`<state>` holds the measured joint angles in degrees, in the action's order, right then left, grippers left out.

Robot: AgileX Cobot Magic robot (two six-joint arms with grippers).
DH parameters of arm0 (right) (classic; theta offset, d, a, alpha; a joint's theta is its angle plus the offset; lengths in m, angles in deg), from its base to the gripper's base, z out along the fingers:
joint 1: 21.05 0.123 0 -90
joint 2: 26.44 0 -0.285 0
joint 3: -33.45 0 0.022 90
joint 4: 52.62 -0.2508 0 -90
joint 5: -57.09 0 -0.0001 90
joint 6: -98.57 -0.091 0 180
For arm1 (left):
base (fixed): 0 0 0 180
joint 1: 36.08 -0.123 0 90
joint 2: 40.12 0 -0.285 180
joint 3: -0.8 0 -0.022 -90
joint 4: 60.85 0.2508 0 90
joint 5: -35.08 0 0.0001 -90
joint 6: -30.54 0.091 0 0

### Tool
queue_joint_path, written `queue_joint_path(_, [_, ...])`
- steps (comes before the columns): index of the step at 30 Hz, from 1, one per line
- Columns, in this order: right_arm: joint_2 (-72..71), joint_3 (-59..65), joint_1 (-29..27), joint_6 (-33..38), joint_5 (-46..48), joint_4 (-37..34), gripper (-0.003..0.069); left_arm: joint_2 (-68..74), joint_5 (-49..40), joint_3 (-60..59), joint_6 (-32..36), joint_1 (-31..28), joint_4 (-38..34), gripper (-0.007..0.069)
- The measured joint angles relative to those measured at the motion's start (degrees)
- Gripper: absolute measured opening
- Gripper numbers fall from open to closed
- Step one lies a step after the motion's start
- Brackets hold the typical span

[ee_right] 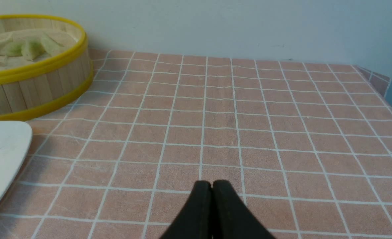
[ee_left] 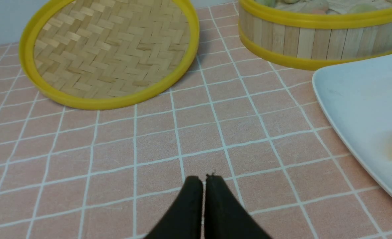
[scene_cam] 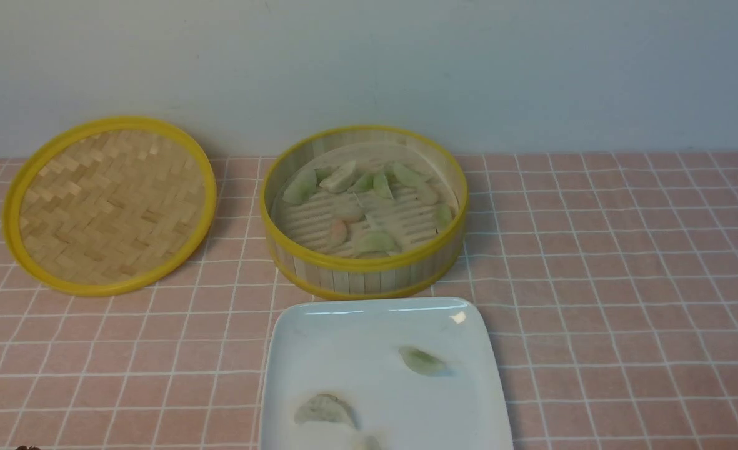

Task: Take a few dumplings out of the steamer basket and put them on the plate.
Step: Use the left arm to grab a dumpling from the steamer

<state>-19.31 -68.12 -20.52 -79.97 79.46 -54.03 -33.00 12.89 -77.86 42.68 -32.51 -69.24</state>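
Fingers pressed together and holding nothing, the left gripper (ee_left: 204, 182) hangs low over the pink checked cloth (ee_left: 116, 149). The right gripper (ee_right: 212, 185) is likewise closed and empty on the far side of the plate (scene_cam: 375, 337). The plate sits just in front of the steamer basket (scene_cam: 365, 265) and carries two pale green dumplings (scene_cam: 422, 361) well apart, with a third only partly in view at its near edge. Roughly ten more lie on the basket's slatted floor, several overlapping toward the back and a few lying singly nearer the front. They look light, soft and slick-skinned, likely to squash or tear under a hard squeeze. A gentle pinch across the plump middle of one lying alone seems the safest hold. Only the front view looks down into the basket and across most of the plate's face, yet it shows neither gripper. The wrist views supply both closed gripper tips. The left wrist view adds the woven lid (ee_left: 109, 53) propped at an angle beside the basket, and the right wrist view shows the cloth's far corner by the wall (ee_right: 249, 23).
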Motion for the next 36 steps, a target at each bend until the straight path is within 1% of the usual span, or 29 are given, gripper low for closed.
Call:
queue_joint_path(5, [0.0,0.0,0.0,-0.1,0.0,0.0,-0.0015,0.0,0.9,-0.1,-0.1,0.0,-0.5,-0.0006])
queue_joint_path(8, [0.0,0.0,0.0,-0.1,0.0,0.0,-0.0015,0.0,4.6,-0.3,-2.2,0.0,-4.6,-0.0006])
queue_joint_path(9, [0.0,0.0,0.0,-0.1,0.0,0.0,-0.0015,0.0,9.1,-0.3,-4.9,0.0,-11.0,-0.0006])
queue_joint_path(10, [0.0,0.0,0.0,-0.1,0.0,0.0,-0.0015,0.0,11.7,-0.3,-6.4,0.0,-13.6,-0.0006])
queue_joint_path(11, [0.0,0.0,0.0,-0.1,0.0,0.0,-0.0015,0.0,14.4,-0.3,-7.9,0.0,-18.0,-0.0006])
queue_joint_path(12, [0.0,0.0,0.0,-0.1,0.0,0.0,-0.0015,0.0,19.3,-0.3,-9.7,0.0,-23.2,-0.0006])
queue_joint_path(14, [0.0,0.0,0.0,-0.1,0.0,0.1,-0.0015,0.0,27.9,-0.3,-12.1,0.0,-30.3,-0.0006])
queue_joint_path(16, [0.0,0.0,0.0,-0.1,0.0,0.1,-0.0015,0.0,34.8,1.1,-13.0,0.0,-35.2,-0.0006])
queue_joint_path(17, [0.0,0.0,0.0,-0.1,0.0,0.1,-0.0015,0.0,35.1,1.7,-13.1,0.0,-35.4,-0.0006])
queue_joint_path(18, [0.0,0.0,0.0,-0.1,0.0,0.1,-0.0015,0.2,34.5,4.9,-12.9,0.0,-35.4,-0.0006])
queue_joint_path(20, [0.0,0.0,0.0,-0.1,0.0,0.1,-0.0015,2.4,30.2,11.6,-12.1,0.0,-32.7,-0.0006])
queue_joint_path(24, [0.0,0.0,0.0,-0.1,0.0,0.1,-0.0015,14.0,14.9,26.0,-10.7,0.0,-26.6,-0.0006])
queue_joint_path(25, [0.0,0.0,0.0,-0.1,0.0,0.1,-0.0015,18.8,7.4,29.6,-10.3,0.0,-25.3,-0.0006])
queue_joint_path(26, [0.0,0.0,0.0,-0.1,0.0,0.1,-0.0015,27.3,-2.0,36.7,-9.3,0.0,-23.1,-0.0006])
queue_joint_path(28, [0.0,0.0,0.0,-0.1,0.0,0.1,-0.0015,35.1,-12.2,42.7,-7.4,0.0,-21.5,-0.0006])
queue_joint_path(31, [0.0,0.0,0.0,-0.1,0.0,0.1,-0.0015,52.3,-27.9,54.9,-1.3,0.0,-19.4,-0.0006])
queue_joint_path(34, [0.0,0.0,0.0,-0.1,0.0,0.1,-0.0015,65.2,-35.5,62.4,1.6,1.1,-18.2,-0.0006])
queue_joint_path(35, [0.0,0.0,0.0,-0.1,0.0,0.1,-0.0015,66.0,-35.9,62.9,1.6,1.1,-18.1,-0.0006])
queue_joint_path(36, [0.0,0.0,0.0,-0.1,0.0,0.1,-0.0015,71.3,-37.6,65.6,1.9,2.7,-17.4,-0.0006])
